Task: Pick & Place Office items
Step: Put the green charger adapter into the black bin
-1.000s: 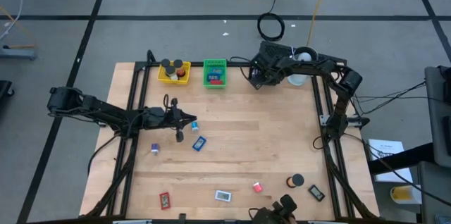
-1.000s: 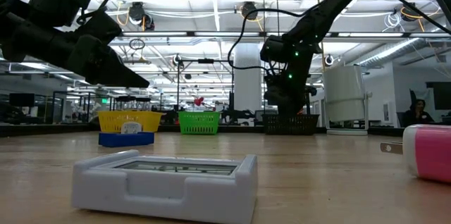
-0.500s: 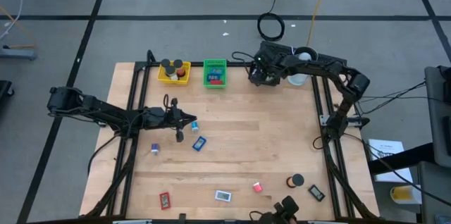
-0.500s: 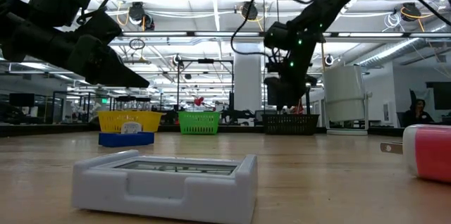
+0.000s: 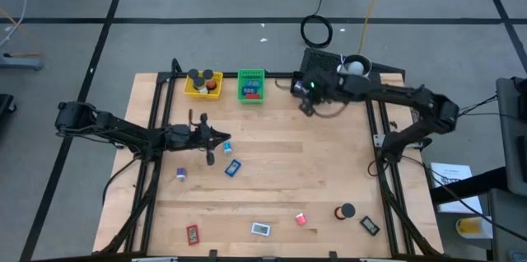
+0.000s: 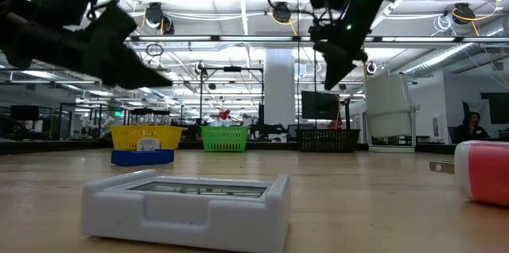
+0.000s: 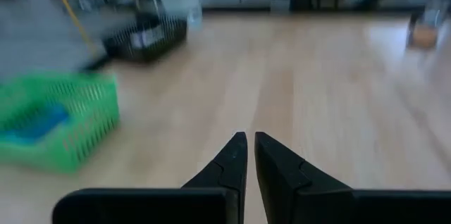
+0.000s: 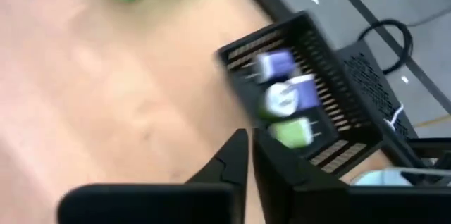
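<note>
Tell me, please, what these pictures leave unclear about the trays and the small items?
- Black mesh tray, high view: contents hidden by the right arm.
- Purple and green bits, right wrist view: blurred, kind unclear.
- Green mesh tray, left wrist view: cut off, blurred.
- Yellow tray, low view: contents unreadable.

Small office items (image 5: pixel 233 166) lie scattered on the wood; purple and green bits (image 8: pixel 285 97) sit in the black tray (image 8: pixel 340 115).

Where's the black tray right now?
In the high view the black tray sits at the table's far edge, right of the green tray and beside the white cup; the shut right gripper hangs just near it.
</note>
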Motion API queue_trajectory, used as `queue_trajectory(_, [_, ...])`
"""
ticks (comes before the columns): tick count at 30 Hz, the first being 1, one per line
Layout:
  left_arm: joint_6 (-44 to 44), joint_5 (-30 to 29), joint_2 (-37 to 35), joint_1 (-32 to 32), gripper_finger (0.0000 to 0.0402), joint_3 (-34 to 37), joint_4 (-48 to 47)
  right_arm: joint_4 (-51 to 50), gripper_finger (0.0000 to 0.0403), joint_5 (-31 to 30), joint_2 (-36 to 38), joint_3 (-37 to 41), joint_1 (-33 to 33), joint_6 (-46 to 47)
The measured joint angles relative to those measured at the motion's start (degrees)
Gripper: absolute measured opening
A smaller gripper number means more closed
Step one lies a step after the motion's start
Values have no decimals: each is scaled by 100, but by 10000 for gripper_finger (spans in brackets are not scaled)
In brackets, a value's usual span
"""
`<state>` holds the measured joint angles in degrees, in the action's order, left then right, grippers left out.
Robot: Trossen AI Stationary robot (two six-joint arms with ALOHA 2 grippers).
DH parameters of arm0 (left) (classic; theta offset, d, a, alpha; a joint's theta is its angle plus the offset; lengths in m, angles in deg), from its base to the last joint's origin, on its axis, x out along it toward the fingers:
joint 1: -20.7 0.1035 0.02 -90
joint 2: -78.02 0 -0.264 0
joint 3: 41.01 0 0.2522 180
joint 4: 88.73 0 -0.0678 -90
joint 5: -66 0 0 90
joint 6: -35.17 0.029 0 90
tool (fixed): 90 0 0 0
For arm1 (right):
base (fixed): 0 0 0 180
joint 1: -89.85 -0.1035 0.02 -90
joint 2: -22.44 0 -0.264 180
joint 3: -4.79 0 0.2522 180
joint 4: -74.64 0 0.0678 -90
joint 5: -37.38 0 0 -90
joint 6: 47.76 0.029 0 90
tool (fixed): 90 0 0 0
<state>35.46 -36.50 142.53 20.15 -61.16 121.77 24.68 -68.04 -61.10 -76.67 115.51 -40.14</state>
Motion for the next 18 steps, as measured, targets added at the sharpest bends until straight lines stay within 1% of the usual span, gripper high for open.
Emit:
queue_trajectory(2, [-24,44,-9,53,37,-54,212,-2,5,-169,227,191,-348,44])
queue_trajectory(5, [-243,296,-5,93,37,-68,222,107,12,-390,571,555,-888,62])
queue_trajectory(8, [-249,346,-3,89,35,-68,221,317,10,-394,877,932,-1366,185])
queue_trajectory(11, [-206,344,-1,106,16,-68,296,370,2,-380,1130,1227,-1821,538])
queue_trajectory(13, [-119,348,-1,131,5,-68,407,229,1,-395,1251,1294,-2138,844])
queue_trajectory(17, [178,350,-3,144,8,-68,647,-489,1,-460,1452,1192,-3017,1596])
queue_trajectory(18, [289,350,-3,144,7,-68,668,-744,1,-559,1474,1106,-3276,1857])
